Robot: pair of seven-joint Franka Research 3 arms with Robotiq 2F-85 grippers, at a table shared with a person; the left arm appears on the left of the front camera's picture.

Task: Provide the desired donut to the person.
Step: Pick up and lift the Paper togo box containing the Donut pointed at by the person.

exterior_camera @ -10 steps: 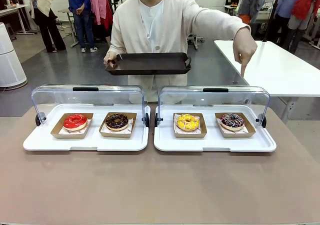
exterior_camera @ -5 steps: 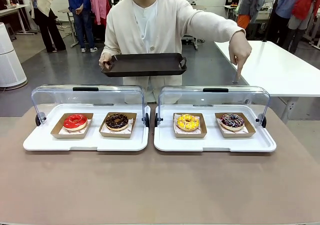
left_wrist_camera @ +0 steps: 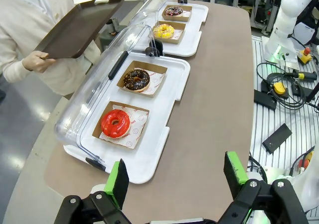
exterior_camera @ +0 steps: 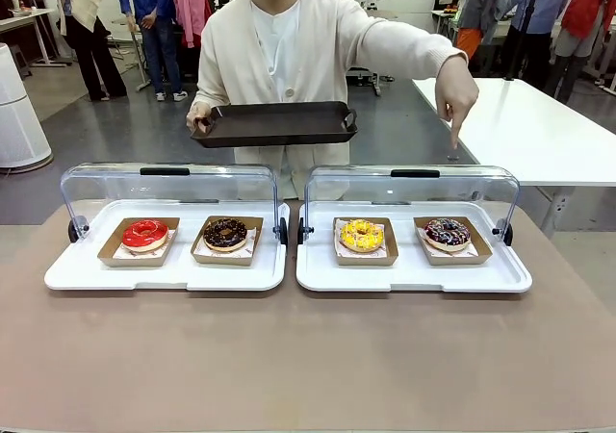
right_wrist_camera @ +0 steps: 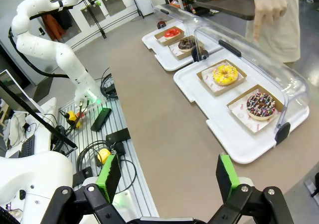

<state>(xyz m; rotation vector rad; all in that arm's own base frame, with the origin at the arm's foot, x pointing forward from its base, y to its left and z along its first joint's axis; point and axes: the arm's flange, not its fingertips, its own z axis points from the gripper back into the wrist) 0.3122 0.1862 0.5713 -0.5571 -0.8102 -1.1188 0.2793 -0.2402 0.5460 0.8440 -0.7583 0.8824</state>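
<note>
The person [exterior_camera: 289, 38] stands at the table's far side, holding a dark serving tray [exterior_camera: 274, 123] in one hand. The other hand [exterior_camera: 454, 91] points a finger down over the far-right donut, chocolate with coloured sprinkles [exterior_camera: 448, 232] [right_wrist_camera: 260, 105]. Beside it lies a yellow donut [exterior_camera: 362, 234] [right_wrist_camera: 225, 74]. A chocolate donut [exterior_camera: 225, 232] [left_wrist_camera: 136, 79] and a red donut [exterior_camera: 144, 233] [left_wrist_camera: 115, 123] lie in the left case. My left gripper [left_wrist_camera: 177, 176] and my right gripper [right_wrist_camera: 167, 176] stand open, well back from the cases, holding nothing.
Each donut sits in a brown paper tray. Two white display trays [exterior_camera: 164, 277] [exterior_camera: 414, 281] stand side by side with clear lids [exterior_camera: 168, 188] tipped back. Bare brown tabletop [exterior_camera: 308, 356] lies in front of them. A white table [exterior_camera: 539, 135] is behind at right.
The person has shifted slightly to the left with the dark tray, and the pointing hand has moved a little left, still over the sprinkled donut.
</note>
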